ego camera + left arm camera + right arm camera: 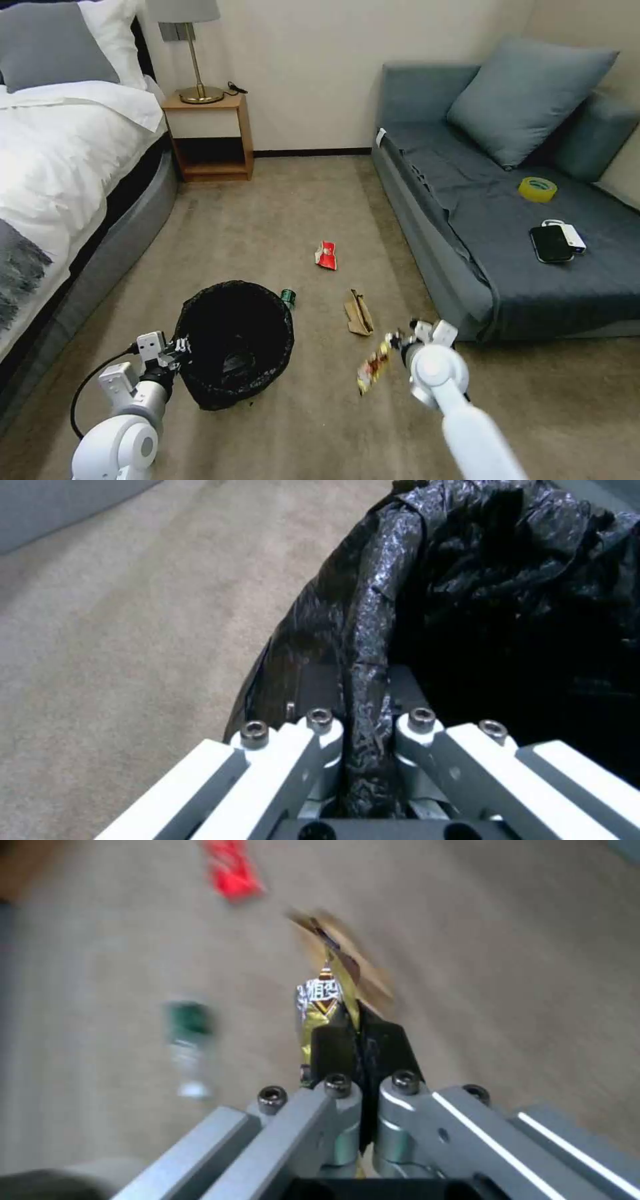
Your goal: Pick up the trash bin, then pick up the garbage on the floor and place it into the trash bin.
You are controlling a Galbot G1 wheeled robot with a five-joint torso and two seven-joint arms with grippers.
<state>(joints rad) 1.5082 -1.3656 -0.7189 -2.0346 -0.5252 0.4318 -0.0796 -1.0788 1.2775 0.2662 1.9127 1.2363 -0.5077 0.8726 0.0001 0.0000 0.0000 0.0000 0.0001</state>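
The trash bin point(233, 343), lined with a crinkly black bag, is held by my left gripper point(179, 348), shut on its near rim point(363, 680). My right gripper point(395, 343) is shut on the gold-red wrapper point(373, 365), which dangles above the floor point(280, 213) to the right of the bin; the wrist view shows the wrapper point(320, 1005) pinched between the black pads. On the carpet lie a red snack packet point(326, 255), a crumpled brown paper bag point(358, 312), and a bottle with a green label point(288, 297) just behind the bin.
A grey sofa point(507, 220) on the right carries a yellow tape roll point(537, 189) and a black phone point(551, 243). A bed point(60, 173) lines the left side. A wooden nightstand point(212, 137) with a lamp stands at the back wall.
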